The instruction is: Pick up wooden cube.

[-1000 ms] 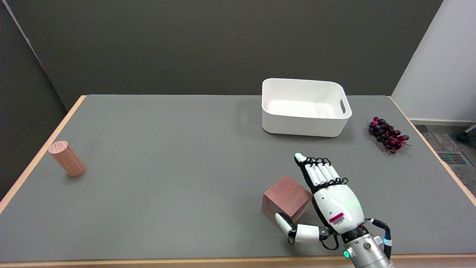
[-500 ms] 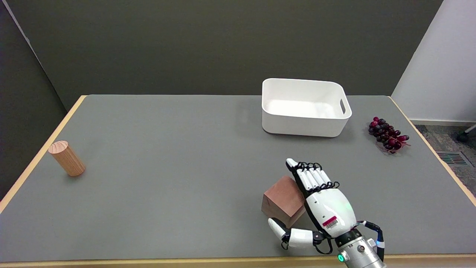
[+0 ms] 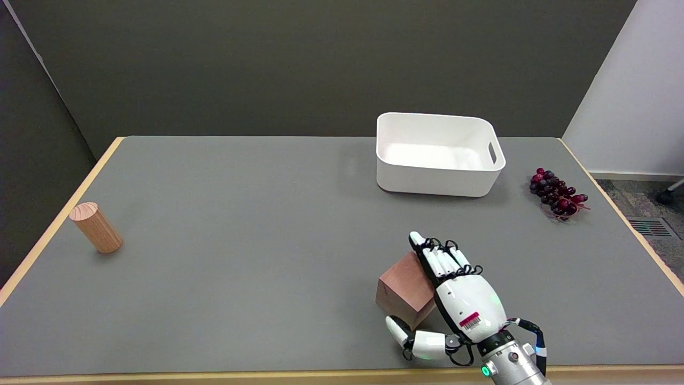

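The wooden cube [image 3: 403, 291] is reddish brown and sits on the grey table [image 3: 256, 251] near the front edge, right of centre. My right hand [image 3: 454, 299] reaches in from the lower right and lies against the cube's right side. Its fingers [image 3: 435, 256] stretch straight along the cube's far right edge. The thumb [image 3: 414, 337] is spread out below the cube's near corner, a little apart from it. Nothing is held in the hand and the cube rests on the table.
A white bin [image 3: 435, 152] stands at the back right. A bunch of dark red grapes [image 3: 557, 193] lies to its right near the table edge. A wooden cylinder [image 3: 96, 227] stands at the far left edge.
My right hand has slid left and slightly toward the near edge, coming against the cube's right side. The cube has not moved.
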Tool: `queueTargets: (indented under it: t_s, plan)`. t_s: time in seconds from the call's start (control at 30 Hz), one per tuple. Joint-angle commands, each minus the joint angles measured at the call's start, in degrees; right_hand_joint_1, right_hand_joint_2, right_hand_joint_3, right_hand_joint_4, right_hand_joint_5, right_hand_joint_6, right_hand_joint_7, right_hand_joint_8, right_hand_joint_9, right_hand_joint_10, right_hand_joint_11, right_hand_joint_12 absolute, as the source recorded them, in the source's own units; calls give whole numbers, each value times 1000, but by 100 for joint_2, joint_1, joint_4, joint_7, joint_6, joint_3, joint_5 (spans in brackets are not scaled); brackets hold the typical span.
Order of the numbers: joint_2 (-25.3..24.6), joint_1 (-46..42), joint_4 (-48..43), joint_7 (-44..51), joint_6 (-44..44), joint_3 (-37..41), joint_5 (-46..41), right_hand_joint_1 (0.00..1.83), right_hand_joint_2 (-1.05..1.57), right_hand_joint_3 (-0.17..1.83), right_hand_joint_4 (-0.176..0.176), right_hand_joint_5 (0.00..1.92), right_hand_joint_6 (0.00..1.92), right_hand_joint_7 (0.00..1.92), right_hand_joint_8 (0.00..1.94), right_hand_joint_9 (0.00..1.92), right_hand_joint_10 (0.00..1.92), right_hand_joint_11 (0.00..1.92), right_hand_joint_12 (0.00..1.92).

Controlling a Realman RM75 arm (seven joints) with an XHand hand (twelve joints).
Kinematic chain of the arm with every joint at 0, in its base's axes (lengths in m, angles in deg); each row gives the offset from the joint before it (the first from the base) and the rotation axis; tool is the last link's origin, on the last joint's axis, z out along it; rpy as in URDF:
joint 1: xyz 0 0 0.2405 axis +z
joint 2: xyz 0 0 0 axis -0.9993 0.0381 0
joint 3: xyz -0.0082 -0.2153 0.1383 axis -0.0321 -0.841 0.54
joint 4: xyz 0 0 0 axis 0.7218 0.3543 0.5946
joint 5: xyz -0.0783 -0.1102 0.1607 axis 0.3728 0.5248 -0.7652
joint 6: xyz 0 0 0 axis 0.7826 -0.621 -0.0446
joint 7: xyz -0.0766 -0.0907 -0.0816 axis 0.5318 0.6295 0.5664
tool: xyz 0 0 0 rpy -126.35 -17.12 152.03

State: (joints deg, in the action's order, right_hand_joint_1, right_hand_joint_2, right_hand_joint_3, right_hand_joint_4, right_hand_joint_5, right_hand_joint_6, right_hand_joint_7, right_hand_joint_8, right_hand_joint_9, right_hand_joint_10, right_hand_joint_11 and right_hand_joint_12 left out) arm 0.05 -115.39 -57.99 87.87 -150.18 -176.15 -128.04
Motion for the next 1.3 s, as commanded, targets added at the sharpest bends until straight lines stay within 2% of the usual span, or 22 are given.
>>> queueTargets:
  t_s: [0.03,0.17,0.23,0.3,0.33,0.37,0.43,0.47,0.5,0.53,0.6,0.7,0.83,1.03,1.1,1.3]
  plan:
    - [-69,152,166,-40,-35,-27,37,682,698,808,-176,-1,-1,109,487,354,1089,-1,988]
    - [-158,227,353,-40,-341,-27,303,720,751,814,-176,-1,65,161,580,382,1119,4,1223]
    - [-240,292,527,-40,-605,-36,502,770,774,833,-176,-1,206,243,711,416,1156,146,1358]
    - [-289,348,626,-40,-752,-48,616,842,803,847,-176,45,358,337,961,487,1209,349,1566]
    - [-296,366,636,-40,-782,-51,626,1010,936,673,-176,108,501,445,1260,569,1252,408,1706]
    - [-291,389,636,-40,-797,-51,626,1267,1147,376,-176,195,691,592,1660,678,1306,431,1857]
    - [-275,443,644,-40,-822,-46,626,1297,1058,464,-176,300,971,675,1582,720,1402,545,1907]
    - [-267,474,639,-40,-822,-38,626,1267,1090,409,-176,373,1177,675,1579,742,1436,613,1921]
    - [-250,506,631,-40,-822,-26,626,1185,1216,234,-176,465,1452,624,1623,763,1449,690,1921]
    - [-235,533,628,-32,-827,-11,626,1130,1311,104,-176,490,1621,612,1659,779,1445,734,1921]
    - [-200,638,628,-19,-830,34,626,1125,1360,45,-176,349,1592,702,1689,786,1414,724,1921]
    - [-125,821,636,0,-830,81,616,1134,1298,156,-176,367,1595,713,1677,755,1535,774,1921]
    - [-5,1108,630,0,-774,130,543,1147,1325,58,-176,398,1559,742,1627,799,1409,742,1921]
    - [149,1440,516,0,-552,268,312,1146,1273,173,-176,395,1575,740,1636,765,1525,785,1921]
    - [209,1556,467,0,-402,387,254,1152,1317,63,-176,407,1553,750,1613,798,1406,739,1921]
    - [430,1931,327,0,160,994,218,1155,1312,64,-176,415,1550,756,1604,803,1405,758,1921]
